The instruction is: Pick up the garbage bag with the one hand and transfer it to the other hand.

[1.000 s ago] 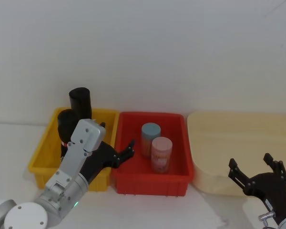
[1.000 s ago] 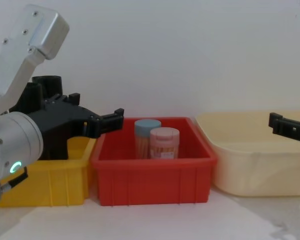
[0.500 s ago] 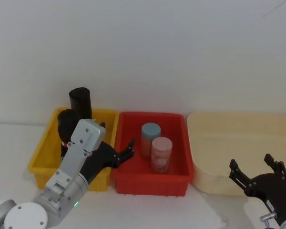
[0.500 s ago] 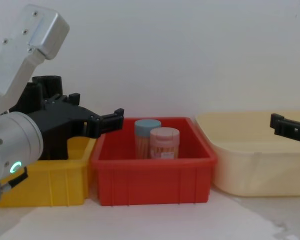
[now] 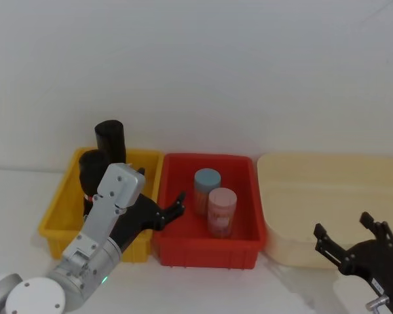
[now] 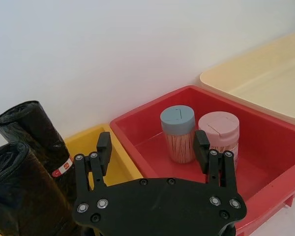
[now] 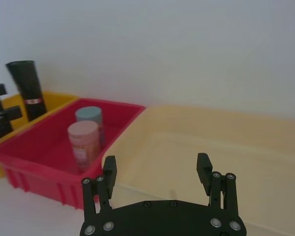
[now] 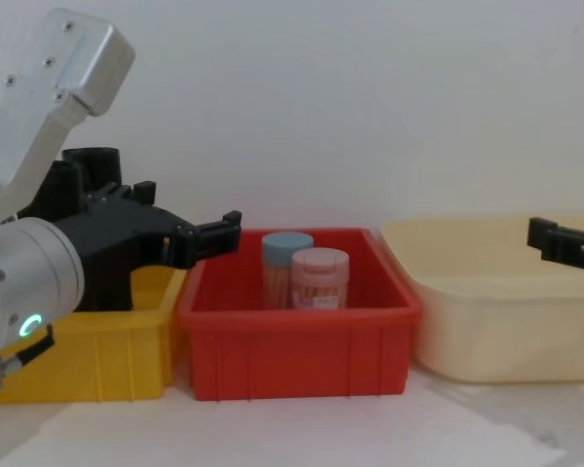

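Right gripper [image 5: 342, 224] seemingly before tub [image 5: 301, 171]

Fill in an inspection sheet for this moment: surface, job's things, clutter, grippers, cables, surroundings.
Surface: white table, bare in front of the bins.
Job's things: two black garbage bag rolls, the rear roll and the front roll, both upright in the yellow bin; neither is gripped.
Clutter: red bin holding a blue-lidded jar and a pink-lidded jar, both upright; cream tub.
Grippers: left gripper open, above where the yellow and red bins meet, beside the rolls; right gripper open, at the cream tub's near side, holding nothing.
Cables: a short black one on the left arm.
Surroundings: plain white wall.
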Tool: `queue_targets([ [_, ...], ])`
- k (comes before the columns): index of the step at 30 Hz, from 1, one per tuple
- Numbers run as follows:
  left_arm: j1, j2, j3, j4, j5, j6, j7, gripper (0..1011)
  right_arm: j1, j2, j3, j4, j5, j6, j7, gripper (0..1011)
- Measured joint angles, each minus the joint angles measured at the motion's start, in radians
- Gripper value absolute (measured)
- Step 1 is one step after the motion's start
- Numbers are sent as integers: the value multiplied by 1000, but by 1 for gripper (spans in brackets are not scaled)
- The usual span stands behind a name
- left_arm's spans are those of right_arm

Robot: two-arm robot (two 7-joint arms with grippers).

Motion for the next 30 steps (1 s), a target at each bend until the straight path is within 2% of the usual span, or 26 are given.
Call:
queue_targets([
  [5, 0, 0, 0, 0, 0, 0, 0, 1001, 5, 13, -6, -13, 10, 14, 34, 1004],
  [9, 0, 0, 0, 0, 0, 0, 0, 1001, 22, 18, -24, -17, 15, 31, 64, 1004],
  [15, 0, 0, 0, 0, 0, 0, 0, 1001, 71, 16, -69, -5, 14, 67, 97, 1004],
  [25, 0, 0, 0, 0, 0, 0, 0, 1001, 188, -21, -152, 74, -18, 116, 130, 1004],
  [30, 0, 0, 0, 0, 0, 0, 0, 1001, 235, -41, -181, 119, -38, 129, 136, 1004],
])
